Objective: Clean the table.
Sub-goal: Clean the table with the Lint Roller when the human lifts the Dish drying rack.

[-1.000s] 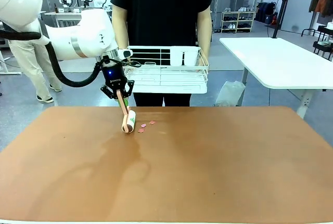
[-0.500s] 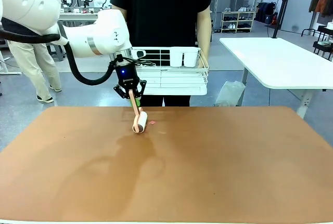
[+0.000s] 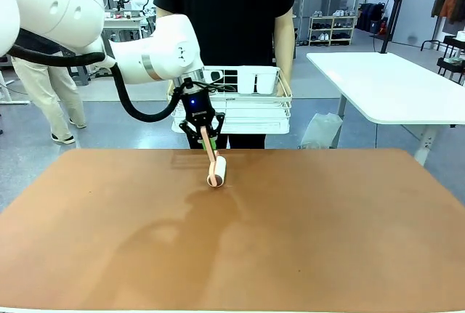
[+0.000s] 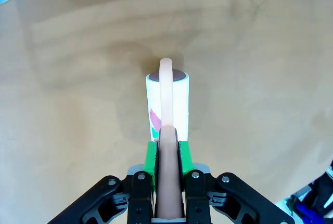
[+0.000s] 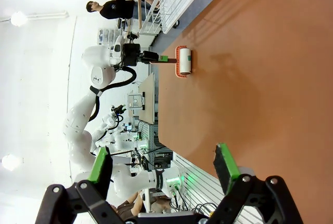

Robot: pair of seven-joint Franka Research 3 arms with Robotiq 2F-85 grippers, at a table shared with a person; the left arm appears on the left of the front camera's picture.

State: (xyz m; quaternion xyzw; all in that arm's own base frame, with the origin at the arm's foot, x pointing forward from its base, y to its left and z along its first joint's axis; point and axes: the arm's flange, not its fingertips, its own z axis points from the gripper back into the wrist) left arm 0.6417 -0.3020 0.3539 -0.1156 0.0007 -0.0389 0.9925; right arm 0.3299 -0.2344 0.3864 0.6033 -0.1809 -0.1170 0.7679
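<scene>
**Lint roller (image 3: 216,170) moves right along the far side of the table (image 3: 327,240)**

Over the last second the left gripper (image 3: 205,136) has moved the roller toward picture right along the table's far strip. The pink scraps that lay just beside the roll no longer show on the top. The gripper is clamped narrow on the slim pink handle. The roll appears to rest on the surface, with the handle tilted up toward the wrist.

The table fills the foreground of the front view, between the robot and the person (image 3: 225,22), who holds a white wire rack (image 3: 247,106) just past the far edge. It looks like a stiff, heavy slab with a smooth matte top, so it is something to work over rather than grasp. The roller is probably light and rigid, and its sticky sheet likely drags a little on the top. The handle is the place to hold it, gripped squarely as it is now, so the roll stays flat on the surface.

The left wrist view shows the green pads (image 4: 151,156) pressed against both sides of the handle. It also shows a pink scrap (image 4: 154,119) stuck to the white roll, a detail too small to read in the front view. The right wrist view is rolled sideways and shows the right gripper (image 5: 162,164) spread wide and holding nothing, well apart from the roller. The front view shows where the roller sits on the table relative to the person and the rack.
</scene>
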